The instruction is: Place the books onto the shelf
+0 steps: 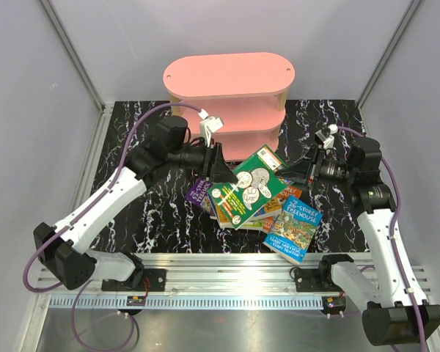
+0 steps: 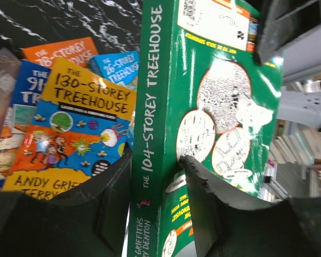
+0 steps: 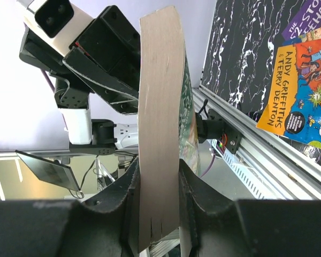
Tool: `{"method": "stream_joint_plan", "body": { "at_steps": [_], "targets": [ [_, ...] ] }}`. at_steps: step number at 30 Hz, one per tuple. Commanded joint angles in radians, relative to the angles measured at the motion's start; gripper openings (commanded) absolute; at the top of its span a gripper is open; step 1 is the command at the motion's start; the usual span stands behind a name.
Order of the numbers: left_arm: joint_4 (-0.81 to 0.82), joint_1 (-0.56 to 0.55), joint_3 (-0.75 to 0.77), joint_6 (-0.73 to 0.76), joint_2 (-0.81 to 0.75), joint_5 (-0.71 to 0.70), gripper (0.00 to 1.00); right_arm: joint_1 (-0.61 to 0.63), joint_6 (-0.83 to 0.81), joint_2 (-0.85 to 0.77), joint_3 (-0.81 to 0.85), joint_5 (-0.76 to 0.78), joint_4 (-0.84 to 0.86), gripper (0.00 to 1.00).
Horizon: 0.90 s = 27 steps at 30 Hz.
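Green book (image 1: 249, 187) spine, left hand (image 2: 155, 158)

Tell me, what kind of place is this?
Probably a robot testing booth: plain white walls around a black marbled table, two robot arms bolted to a metal rail, and books and a pink shelf set out for practice.

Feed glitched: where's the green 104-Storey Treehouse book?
Top view, centre: the green 104-Storey Treehouse book is held above the book pile, between the left pincer and right pincer, in front of the pink shelf.
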Motion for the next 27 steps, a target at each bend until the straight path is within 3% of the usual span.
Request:
{"method": "stream_joint_plan", "body": {
  "at_steps": [1,4,9,10,11,12,13,16,19,20,21,24,27],
  "targets": [
    [0.084,0.002,-0.021,-0.074,-0.054,0.176,0.45,0.002,0.012,-0.006,0.046,-0.035,0.07,0.0],
    [0.083,0.002,-0.011,-0.103,-0.059,0.237,0.45,0.002,0.012,0.005,0.048,-0.011,0.082,0.0],
    [0.112,0.0,-0.006,-0.157,-0.053,0.343,0.36,0.002,0.012,0.025,0.054,0.025,0.102,0.0],
    [0.112,0.0,-0.001,-0.162,-0.048,0.355,0.32,0.002,0.012,0.028,0.058,0.029,0.108,0.0],
    [0.112,-0.009,0.003,-0.166,-0.04,0.372,0.15,0.004,0.009,0.033,0.064,0.04,0.102,0.0],
    [0.078,-0.011,0.028,-0.156,-0.036,0.365,0.04,0.002,0.006,0.039,0.069,0.057,0.102,0.0],
    [0.058,-0.012,0.043,-0.143,-0.033,0.358,0.0,0.002,0.006,0.043,0.081,0.066,0.1,0.0],
    [-0.023,-0.014,0.11,-0.104,-0.014,0.299,0.0,0.002,0.008,0.056,0.11,0.098,0.094,0.0],
    [-0.224,-0.008,0.28,0.005,0.048,0.152,0.0,0.002,-0.011,0.071,0.162,0.121,0.041,0.59],
    [-0.274,-0.003,0.395,0.049,0.07,0.047,0.0,0.004,-0.029,0.075,0.185,0.126,0.01,0.75],
    [-0.357,0.003,0.457,0.068,0.117,0.0,0.0,0.004,-0.09,0.088,0.213,0.156,-0.039,0.99],
    [-0.423,0.06,0.67,0.085,0.197,-0.097,0.0,0.002,-0.243,0.117,0.383,0.269,-0.317,1.0],
    [-0.361,0.153,0.764,0.027,0.223,-0.155,0.0,0.004,-0.333,0.134,0.465,0.396,-0.432,1.0]
  ]
}}
